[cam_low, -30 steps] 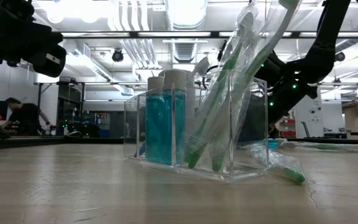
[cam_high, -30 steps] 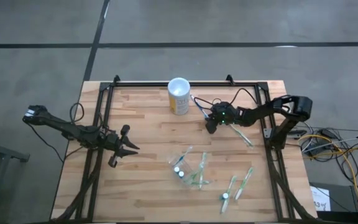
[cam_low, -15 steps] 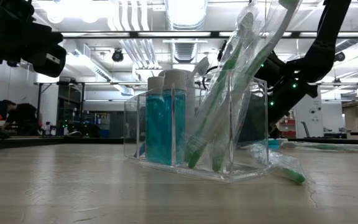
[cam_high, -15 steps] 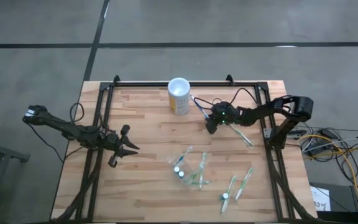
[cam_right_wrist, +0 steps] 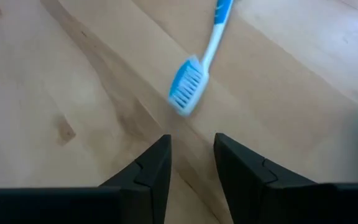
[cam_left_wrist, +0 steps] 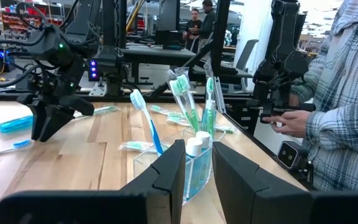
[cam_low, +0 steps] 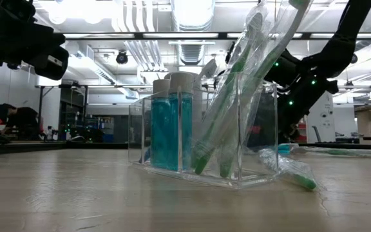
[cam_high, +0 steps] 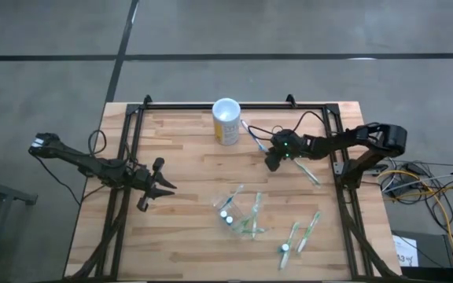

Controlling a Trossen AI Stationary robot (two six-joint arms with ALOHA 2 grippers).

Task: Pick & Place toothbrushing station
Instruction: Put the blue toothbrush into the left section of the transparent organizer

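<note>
The toothbrushing station [cam_high: 241, 214] stands mid-worktop [cam_high: 179, 244], unheld. The right claw [cam_high: 270, 163], narrow and empty, hovers near a blue toothbrush [cam_right_wrist: 194, 65]. The left claw [cam_high: 162, 189], narrow and empty, waits. Step: approach. Next: descend, straddle the handle, close.

One clear station [cam_high: 240, 214], one white cup [cam_high: 226, 121], two blue bottles [cam_low: 172, 122] and two arms.
</note>
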